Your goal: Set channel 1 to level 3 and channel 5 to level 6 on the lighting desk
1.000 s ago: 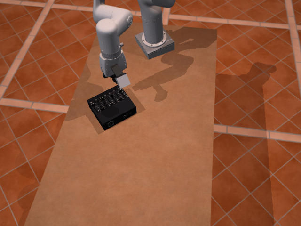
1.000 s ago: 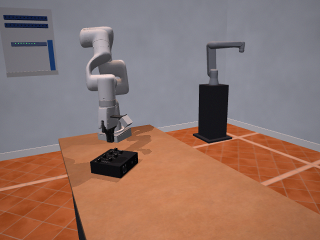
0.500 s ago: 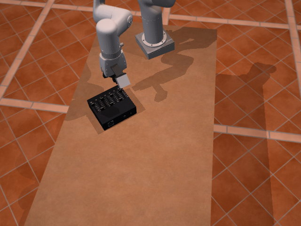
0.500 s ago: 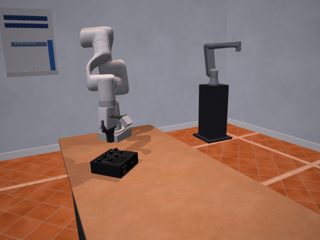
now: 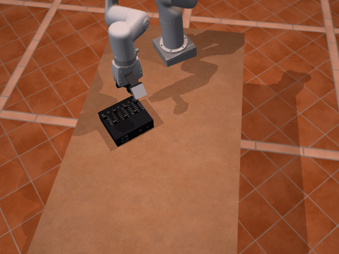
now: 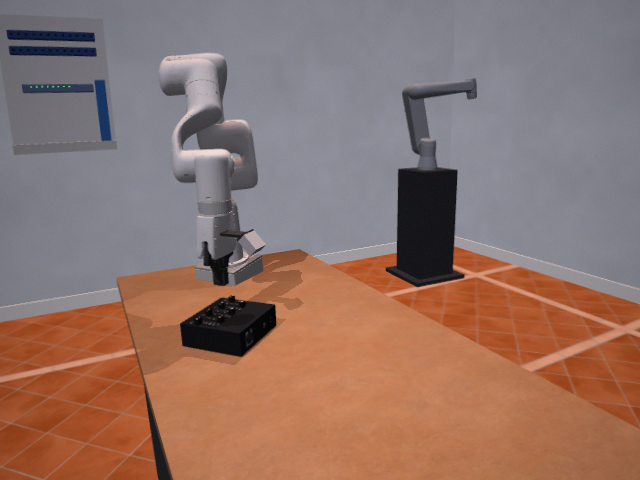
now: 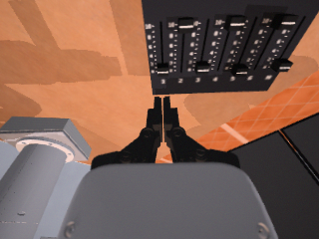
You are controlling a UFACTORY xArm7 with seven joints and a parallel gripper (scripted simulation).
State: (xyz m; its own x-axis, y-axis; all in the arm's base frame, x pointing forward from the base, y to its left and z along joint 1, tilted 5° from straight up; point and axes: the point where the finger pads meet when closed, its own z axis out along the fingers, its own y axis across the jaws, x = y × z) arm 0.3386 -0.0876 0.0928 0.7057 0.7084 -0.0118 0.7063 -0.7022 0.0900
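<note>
The black lighting desk (image 5: pixel 133 127) (image 6: pixel 227 330) (image 7: pixel 214 87) stands flat on the brown table (image 5: pixel 169 177) (image 6: pixel 361 372), with several faders in a row. My gripper (image 7: pixel 162 106) (image 6: pixel 219 280) is shut with nothing between its fingers. It hovers above the table just off the desk's edge at the low end of the scales, in line with the channel 1 fader. The channel 1 cap (image 7: pixel 162 68) sits near the low end of its scale. The channel 5 cap (image 7: pixel 239 70) also sits low. Other caps stand high or low in turn.
The arm's grey base plate (image 5: pixel 174 50) is bolted to the table behind the desk. A second arm on a black pedestal (image 6: pixel 427 222) stands on the floor far to the right. The table's left edge runs close to the desk.
</note>
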